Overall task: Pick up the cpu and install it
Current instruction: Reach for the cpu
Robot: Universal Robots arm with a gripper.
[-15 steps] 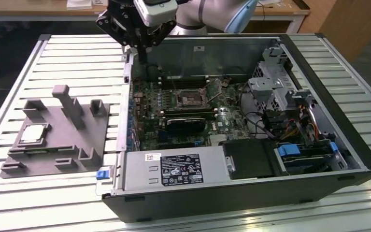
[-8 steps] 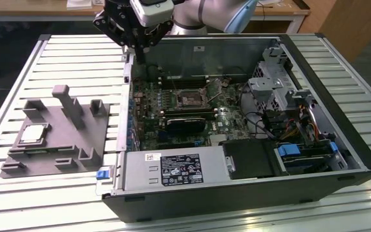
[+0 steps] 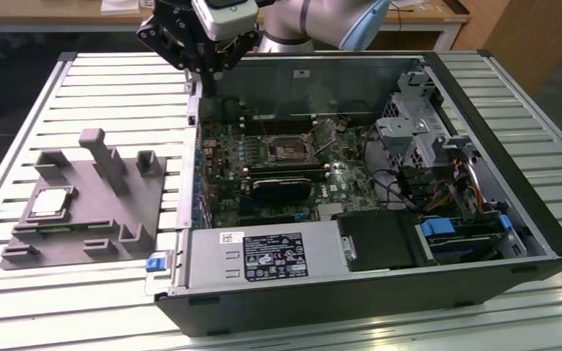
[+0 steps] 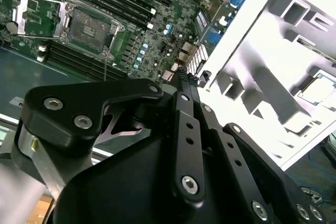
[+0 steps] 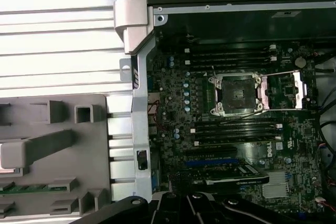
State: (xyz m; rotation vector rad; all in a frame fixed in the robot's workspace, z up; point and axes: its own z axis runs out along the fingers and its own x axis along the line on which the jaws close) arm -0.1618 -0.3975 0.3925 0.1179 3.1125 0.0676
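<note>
Evidently barely begun: the cpu (image 3: pixel 50 202) lies on the grey fixture (image 3: pixel 115 219) beside the case (image 3: pixel 359 292), whose socket (image 3: pixel 288 148) sits empty; the gripper (image 3: pixel 208 72) above the case's edge is pinched together, holding nothing.

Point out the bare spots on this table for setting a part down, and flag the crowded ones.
Bare slats lie between the grey fixture and the table's far edge, and along the near edge before it. A narrow strip borders the computer case on the exterior view's right. Inside the case is crowded.
</note>
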